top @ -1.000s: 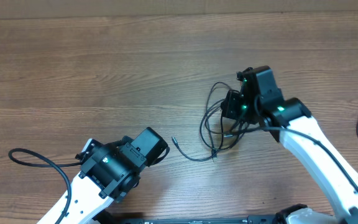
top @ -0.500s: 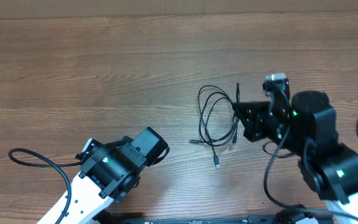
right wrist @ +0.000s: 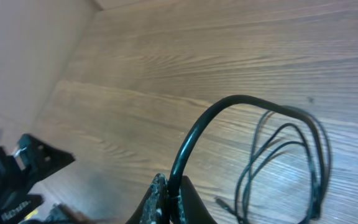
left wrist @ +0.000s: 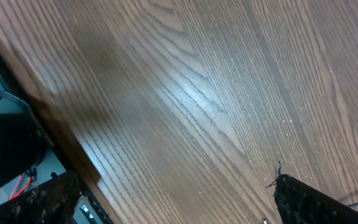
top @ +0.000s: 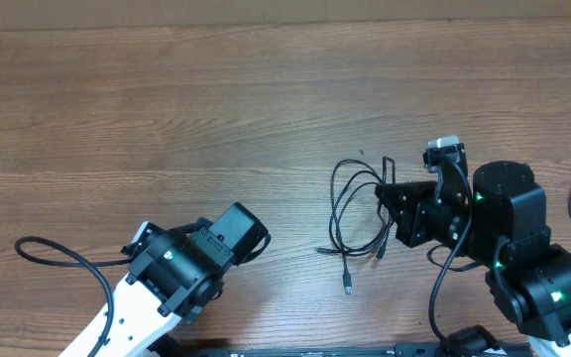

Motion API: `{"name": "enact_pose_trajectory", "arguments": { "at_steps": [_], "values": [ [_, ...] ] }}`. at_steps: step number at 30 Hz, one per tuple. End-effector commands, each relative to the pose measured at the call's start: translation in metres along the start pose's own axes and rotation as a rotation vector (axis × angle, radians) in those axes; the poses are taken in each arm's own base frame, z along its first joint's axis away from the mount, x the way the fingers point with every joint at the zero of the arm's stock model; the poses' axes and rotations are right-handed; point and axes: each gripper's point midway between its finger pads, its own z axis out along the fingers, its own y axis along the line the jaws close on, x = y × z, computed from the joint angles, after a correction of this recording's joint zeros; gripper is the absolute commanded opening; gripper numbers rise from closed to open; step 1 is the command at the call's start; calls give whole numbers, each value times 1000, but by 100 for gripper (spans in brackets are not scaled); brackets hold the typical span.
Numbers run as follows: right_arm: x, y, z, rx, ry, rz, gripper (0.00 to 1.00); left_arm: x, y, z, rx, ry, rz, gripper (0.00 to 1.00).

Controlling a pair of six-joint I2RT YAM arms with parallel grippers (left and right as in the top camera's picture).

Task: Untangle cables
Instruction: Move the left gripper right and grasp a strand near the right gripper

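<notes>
— Cables (top: pixel 357 213), where?

— Heaped in loose black loops on wooden tabletop (top: pixel 167 99), around four o'clock from its centre, plug ends (top: pixel 348 290) trailing toward six o'clock. One strand (right wrist: pixel 241 98) raised off the wood, arching into right gripper (right wrist: pixel 169 200).

— Jaws?

— Right jaws pinching that strand, plain from the right wrist view. Left gripper (left wrist: pixel 176 190) parked at seven o'clock, well apart from the tangle, jaws spread wide over bare wood, holding nothing.

— Handling?

— Light, limp and thin, judging by the sag; likely to slip through a slack pinch, or to drag the whole bundle along when pulled. Best taken near a plug end, or on a single outer loop at nine o'clock of the pile, clear of crossings. Worth pinning one cord with the left while drawing the other away. No real risk of breakage, though plugs apt to snag in loops.
</notes>
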Motion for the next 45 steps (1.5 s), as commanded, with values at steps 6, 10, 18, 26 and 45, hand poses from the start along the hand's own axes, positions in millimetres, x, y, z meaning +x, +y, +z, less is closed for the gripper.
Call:
{"name": "enact_pose_trajectory", "arguments": {
  "at_steps": [6,10,18,26,45],
  "values": [
    [-2,22,-7,-105,5,-23,4,45,-38,-5,125,234,40,100],
    [-2,24,-9,-115,5,-24,4,60,-70,-7,260,260,297,99],
    [-1,30,-26,-127,-39,-89,4,26,-71,28,107,-22,605,100],
    [-1,38,-42,-144,-87,-108,4,42,-77,53,31,4,676,100],
    [-2,43,-53,-144,-84,-107,4,209,-199,19,791,609,975,99]
  ]
}}
